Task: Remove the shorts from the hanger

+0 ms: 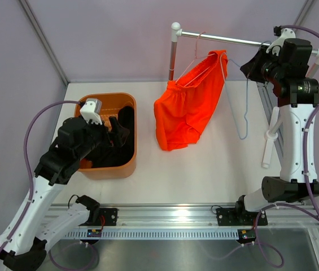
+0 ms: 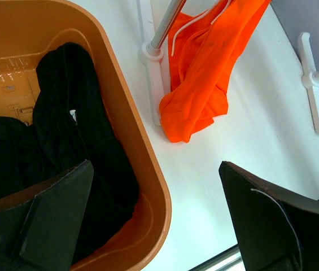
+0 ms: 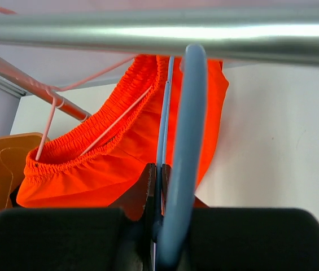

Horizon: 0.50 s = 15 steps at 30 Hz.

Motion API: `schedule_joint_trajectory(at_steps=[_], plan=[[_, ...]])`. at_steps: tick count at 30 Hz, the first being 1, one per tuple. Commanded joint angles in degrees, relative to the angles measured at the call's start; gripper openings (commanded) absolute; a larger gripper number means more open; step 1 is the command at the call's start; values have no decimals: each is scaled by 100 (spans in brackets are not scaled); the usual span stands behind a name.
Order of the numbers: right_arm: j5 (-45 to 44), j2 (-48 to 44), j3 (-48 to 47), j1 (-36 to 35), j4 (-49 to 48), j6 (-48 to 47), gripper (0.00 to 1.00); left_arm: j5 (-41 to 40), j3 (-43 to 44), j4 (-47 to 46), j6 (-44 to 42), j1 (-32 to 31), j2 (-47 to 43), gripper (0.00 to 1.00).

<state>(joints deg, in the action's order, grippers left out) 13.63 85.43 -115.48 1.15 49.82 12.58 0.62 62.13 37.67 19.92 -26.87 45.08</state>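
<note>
White surface (image 1: 215,169): your left tool (image 2: 156,169) hangs spread over the bin (image 1: 111,169), black shorts (image 1: 119,148) half hidden inside. Your right tool (image 3: 156,186), mostly obscured, pinches the blue hanger (image 3: 184,141) beside orange shorts (image 1: 184,113) on the pink hanger (image 1: 196,56).

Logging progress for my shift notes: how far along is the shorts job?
Done: the black shorts lie in the orange basket, left gripper open over it. In hand: right gripper pinches the bare blue hanger on the rail. Left: the orange shorts hang on the pink hanger.
</note>
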Motion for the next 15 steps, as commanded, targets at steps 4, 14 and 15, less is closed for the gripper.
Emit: schedule_joint_trajectory(at_steps=[4,14,15], plan=[[-185,271,-826,17,369,-396,0,316,-148,-146,-340,7,-17,99],[-1115,562,-1161,17,695,-537,0,307,-649,-401,-366,7,-69,99],[-1160,684,-1248,17,730,-537,0,298,-675,-401,-366,-2,-78,99]])
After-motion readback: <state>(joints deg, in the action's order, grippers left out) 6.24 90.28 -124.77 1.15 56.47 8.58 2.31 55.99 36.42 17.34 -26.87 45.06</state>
